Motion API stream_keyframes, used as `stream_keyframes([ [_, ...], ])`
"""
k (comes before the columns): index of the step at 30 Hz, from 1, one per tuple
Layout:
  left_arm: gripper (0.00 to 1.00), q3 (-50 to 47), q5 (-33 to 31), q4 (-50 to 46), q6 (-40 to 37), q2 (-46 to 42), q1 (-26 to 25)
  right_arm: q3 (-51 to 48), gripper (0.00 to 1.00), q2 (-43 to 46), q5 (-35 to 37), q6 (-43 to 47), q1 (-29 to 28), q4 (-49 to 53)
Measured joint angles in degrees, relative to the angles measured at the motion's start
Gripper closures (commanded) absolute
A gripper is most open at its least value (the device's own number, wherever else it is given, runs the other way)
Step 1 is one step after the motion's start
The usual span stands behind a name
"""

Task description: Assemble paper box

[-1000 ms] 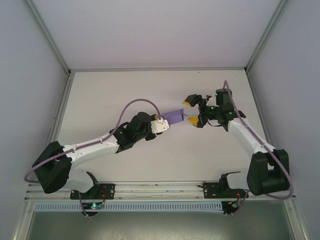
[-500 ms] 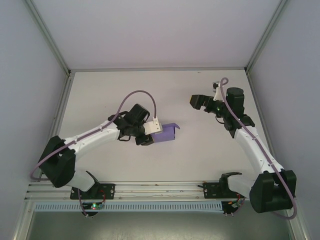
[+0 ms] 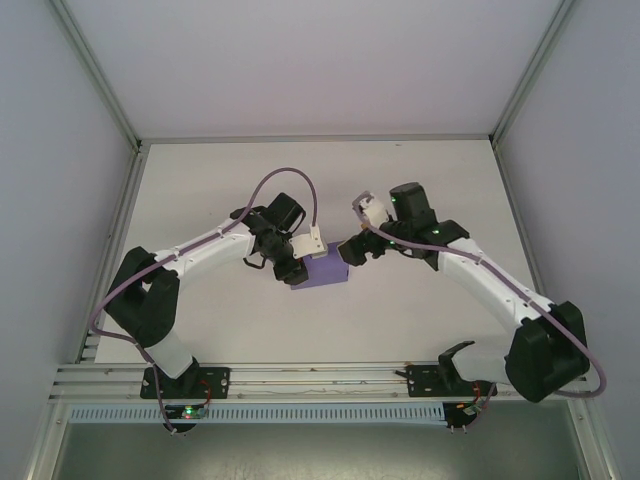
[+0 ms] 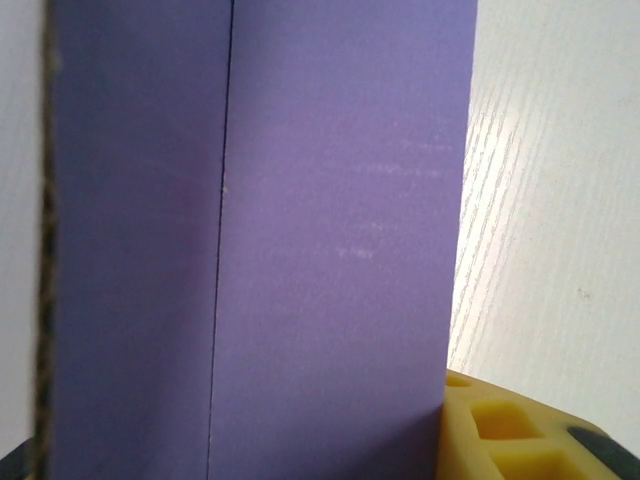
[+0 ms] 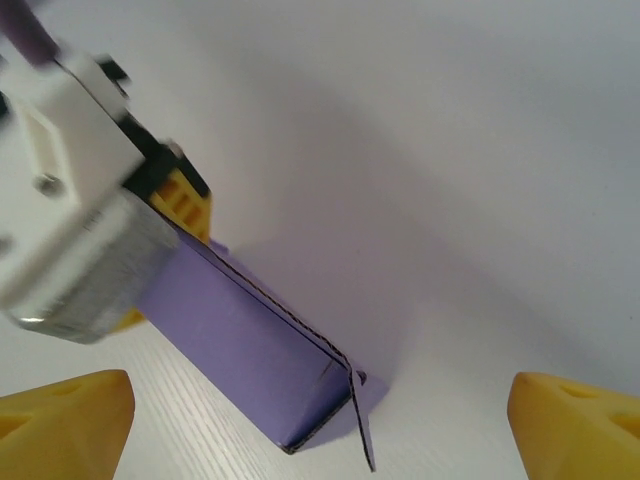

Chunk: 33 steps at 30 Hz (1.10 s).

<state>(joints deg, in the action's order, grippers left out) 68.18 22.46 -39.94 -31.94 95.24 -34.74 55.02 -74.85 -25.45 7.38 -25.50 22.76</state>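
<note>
Bright, even light falls from overhead on the white table [image 3: 200, 180], and the top view is sharp with only faint shadows. In the left wrist view, the purple paper box [image 4: 330, 250] is close, soft and slightly glossy. In the right wrist view, it casts a diffuse shadow. The white block [image 5: 60, 150] is blurred and the yellow fingertips [image 5: 70, 415] are out of focus.

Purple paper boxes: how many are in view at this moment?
1. The paper box is mid-table, its left end gripped by the left tool; the open right tool is poised at its other end. No second one seen, though the arms could hide scraps.
</note>
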Motion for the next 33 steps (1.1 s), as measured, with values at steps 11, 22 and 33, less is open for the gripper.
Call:
stream_keyframes([
  [11, 0.55, 0.61, 0.00, -1.03, -0.39, 0.57, 0.00, 6.01, 0.57, -6.91, 4.00, 4.44, -2.84, 7.17],
  [22, 0.53, 1.38, -0.44, -2.23, -0.13, 1.01, 0.00, 8.28, 1.00, -9.20, 7.98, 3.15, -4.68, 10.91],
  [33, 0.49, 2.58, -2.14, -4.48, 2.10, 1.77, 0.00, 5.68, 1.00, -8.44, 10.82, -17.53, -8.46, 4.44],
])
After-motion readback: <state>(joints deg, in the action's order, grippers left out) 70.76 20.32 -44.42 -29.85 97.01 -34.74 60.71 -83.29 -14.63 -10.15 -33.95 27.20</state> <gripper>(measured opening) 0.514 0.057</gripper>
